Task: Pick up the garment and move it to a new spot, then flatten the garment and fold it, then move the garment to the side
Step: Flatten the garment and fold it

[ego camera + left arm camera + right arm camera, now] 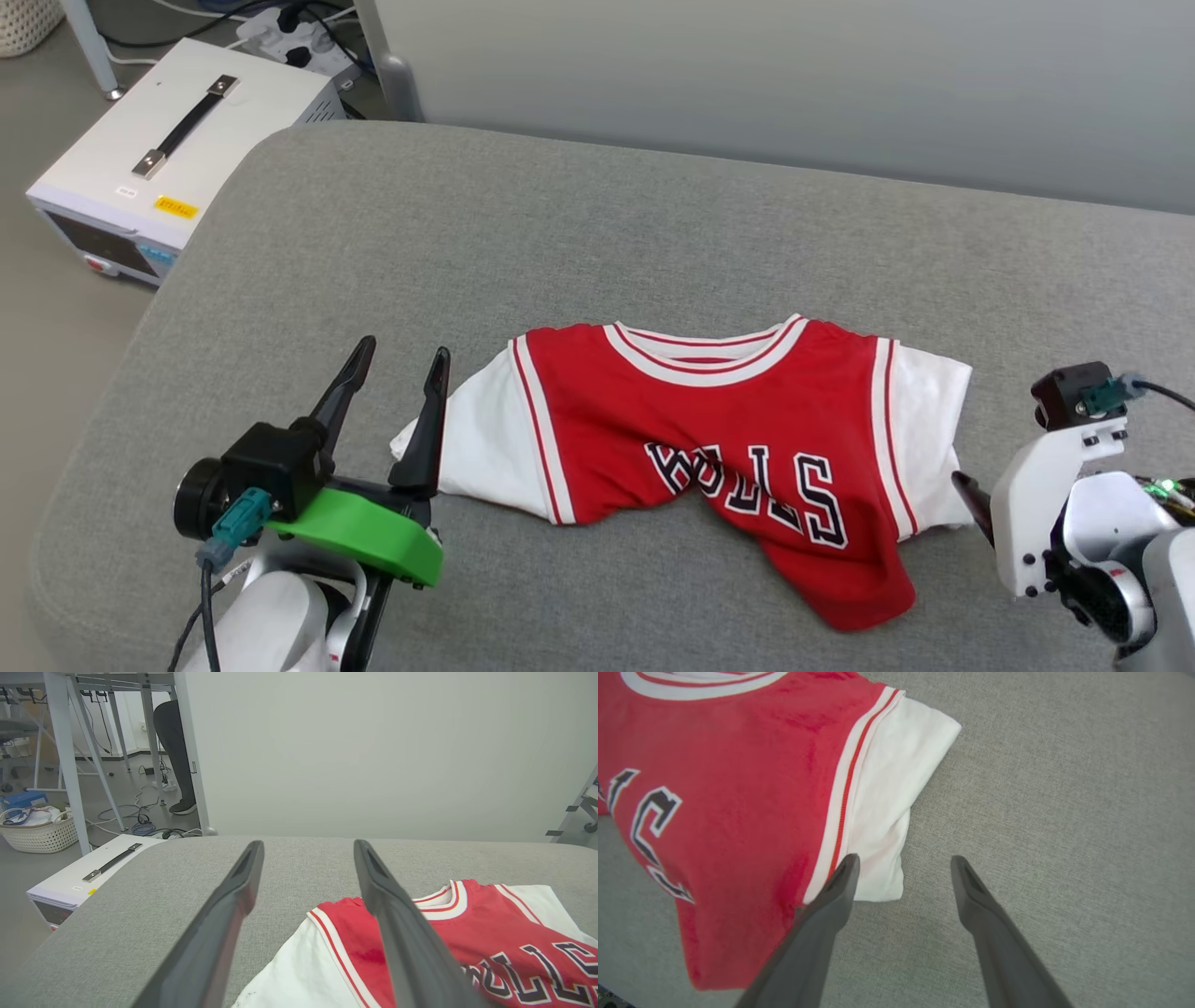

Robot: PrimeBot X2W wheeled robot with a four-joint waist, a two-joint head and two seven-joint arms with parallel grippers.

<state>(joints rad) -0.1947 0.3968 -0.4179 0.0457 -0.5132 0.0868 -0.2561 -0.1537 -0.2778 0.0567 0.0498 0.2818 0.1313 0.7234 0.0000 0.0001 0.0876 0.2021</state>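
Grey padded surface (653, 224) takes up most of the head view, with a pale wall along the top.

The garment (738, 429) lies on it at lower centre, front up and collar toward the top of the frame. White sleeves are spread to frame left and frame right. The lower edge is bunched, with a red flap trailing to the lower right, and the black lettering is creased and partly hidden.

White box (177, 140) with a black handle sits on the floor at upper left, off the padded surface.

Left gripper (397, 369) is at lower left, fingers spread wide with nothing between them. Its inner finger is just beside the frame-left sleeve edge; can't tell if it touches. In the left wrist view the left gripper (308, 851) is wide apart, with the garment (467, 933) at lower right.

Right gripper (903, 868) is wide apart and empty. One fingertip is over the sleeve corner of the garment (738, 788), the other over bare grey fabric. In the head view its arm is at the lower right edge.

Woven basket (39, 833) is on the floor at the left of the left wrist view.
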